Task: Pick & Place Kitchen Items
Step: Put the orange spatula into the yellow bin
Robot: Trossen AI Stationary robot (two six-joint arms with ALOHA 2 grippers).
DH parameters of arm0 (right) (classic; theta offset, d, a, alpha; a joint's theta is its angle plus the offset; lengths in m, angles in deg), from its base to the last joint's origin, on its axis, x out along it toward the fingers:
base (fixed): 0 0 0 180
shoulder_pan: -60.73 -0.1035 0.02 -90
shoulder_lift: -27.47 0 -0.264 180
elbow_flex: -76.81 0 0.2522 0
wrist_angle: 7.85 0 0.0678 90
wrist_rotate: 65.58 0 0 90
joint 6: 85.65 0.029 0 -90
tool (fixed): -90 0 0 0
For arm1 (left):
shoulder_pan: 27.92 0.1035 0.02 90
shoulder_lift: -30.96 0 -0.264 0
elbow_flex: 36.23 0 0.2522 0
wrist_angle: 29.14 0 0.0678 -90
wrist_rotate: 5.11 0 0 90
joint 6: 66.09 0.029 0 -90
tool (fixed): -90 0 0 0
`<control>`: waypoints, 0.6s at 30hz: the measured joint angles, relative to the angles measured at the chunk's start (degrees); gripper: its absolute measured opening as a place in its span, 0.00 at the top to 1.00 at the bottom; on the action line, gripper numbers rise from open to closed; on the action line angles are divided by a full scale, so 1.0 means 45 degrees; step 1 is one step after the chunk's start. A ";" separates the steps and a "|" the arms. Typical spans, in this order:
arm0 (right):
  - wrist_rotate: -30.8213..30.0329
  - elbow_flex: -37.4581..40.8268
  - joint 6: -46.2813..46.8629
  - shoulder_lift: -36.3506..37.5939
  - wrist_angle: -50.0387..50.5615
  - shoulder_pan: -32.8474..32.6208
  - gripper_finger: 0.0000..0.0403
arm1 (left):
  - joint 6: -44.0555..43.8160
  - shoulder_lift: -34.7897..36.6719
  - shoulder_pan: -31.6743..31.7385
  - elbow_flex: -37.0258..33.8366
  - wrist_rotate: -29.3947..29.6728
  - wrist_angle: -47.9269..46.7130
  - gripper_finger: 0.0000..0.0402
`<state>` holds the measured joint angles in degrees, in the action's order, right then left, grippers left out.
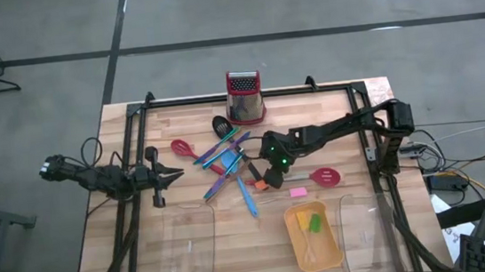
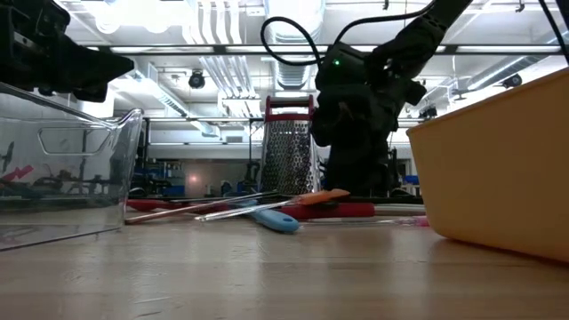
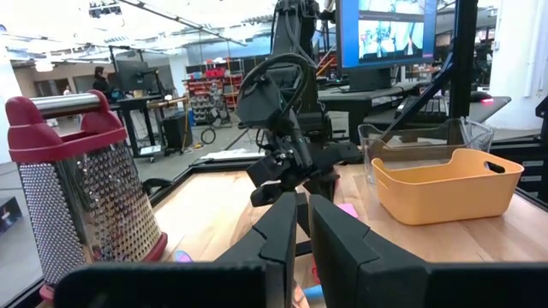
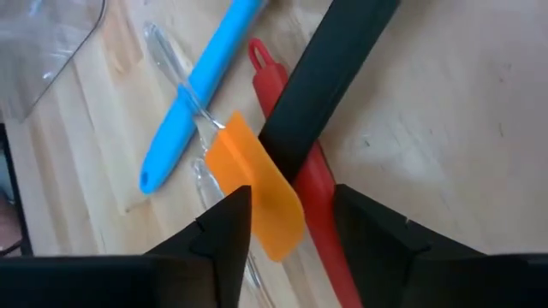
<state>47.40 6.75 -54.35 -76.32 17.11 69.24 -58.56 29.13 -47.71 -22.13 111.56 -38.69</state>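
A pile of long-handled utensils [image 1: 227, 160] lies at mid-table: blue, red, black and purple handles crossing one another. My right gripper [image 4: 291, 231] hangs open over the pile's right end, slanting down. Between its fingers lie an orange spatula head [image 4: 257, 197] and a red handle [image 4: 324, 201], with a black handle [image 4: 330, 77] across them and a blue handle [image 4: 201, 94] beside. A pink piece [image 1: 298, 192] and a red slotted spoon [image 1: 325, 177] lie to the right. My left gripper [image 1: 175, 172] waits shut and level at the left, holding nothing. My right gripper has one finger on each side of the orange spatula head [image 4: 272, 224] and the red handle, coming from above at a slant. Whether either finger touches them, I cannot tell.
A metal grater [image 1: 244, 97] with a red top stands at the far edge. An orange tray [image 1: 330, 253] near the front holds yellow and green pieces. Clear trays [image 1: 186, 248] [image 1: 372, 235] stand to its left and right. A red spoon [image 1: 181, 148] lies left of the pile.
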 joint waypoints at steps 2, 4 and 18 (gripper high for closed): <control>0.0000 0.0000 -0.0074 0.0000 0.0012 0.0000 0.67 | 0.0000 0.0002 0.0000 0.0004 0.0000 0.0000 0.90; 0.0000 0.0000 -0.0184 0.0000 0.0007 0.0000 0.73 | 0.0005 -0.0003 0.0000 0.0000 0.0000 0.0000 0.90; 0.0331 -0.0351 -0.0715 0.0362 0.0138 -0.0005 0.98 | 0.0002 0.0000 0.0000 0.0002 0.0000 0.0000 0.90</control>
<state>48.89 5.17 -57.57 -74.69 17.73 69.22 -58.55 29.13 -47.71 -22.12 111.56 -38.69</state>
